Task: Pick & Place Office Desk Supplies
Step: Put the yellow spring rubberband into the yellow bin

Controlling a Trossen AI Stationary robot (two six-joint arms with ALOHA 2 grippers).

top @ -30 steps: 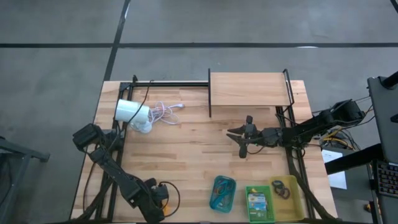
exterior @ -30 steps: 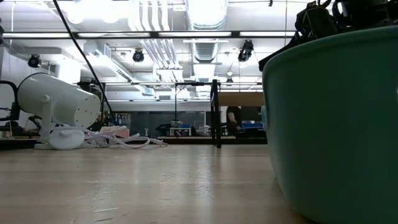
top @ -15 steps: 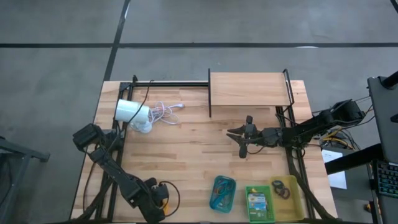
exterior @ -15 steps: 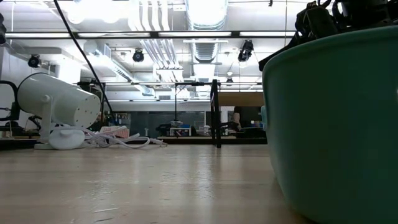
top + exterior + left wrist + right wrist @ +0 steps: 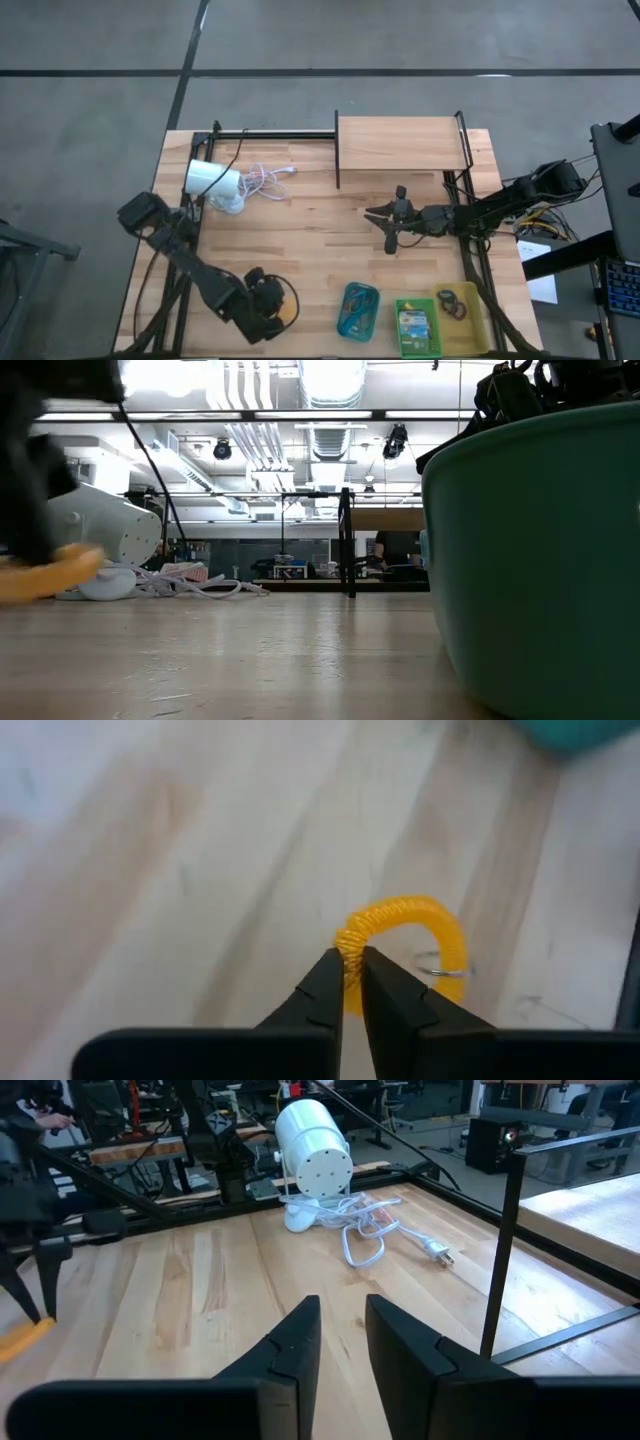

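**Left gripper lifted off the near edge with an orange loop**

Left gripper (image 5: pixel 268 302) now further in over the counter (image 5: pixel 310 240) than a second ago, when sat at the very near edge; arm swung toward the middle. Fingers (image 5: pixel 330 985) pinched nearly shut on an orange coiled loop (image 5: pixel 405 945), gripped at one end of its arc, rest of the loop curving out past the tips above the wood. Same loop seen in the low view as a blurred orange shape (image 5: pixel 40 575) at far left, absent from that view half a second before. Dark blur of the left arm also newly entered there.

Right gripper (image 5: pixel 388 220) unmoved, right of centre, just near of the raised wooden shelf (image 5: pixel 400 145); fingers (image 5: pixel 290 1350) narrowly parted, nothing between them.

White lamp (image 5: pixel 212 180) and its cord (image 5: pixel 262 180) unchanged at far left. Three trays unchanged along the near right edge: teal tray (image 5: pixel 359 310) holding thin loops, green tray (image 5: pixel 417 327) holding a crayon box (image 5: pixel 412 323), yellow tray (image 5: pixel 462 318) holding dark loops (image 5: pixel 450 304).

Printing on the crayon box too small to read; no other writing legible.
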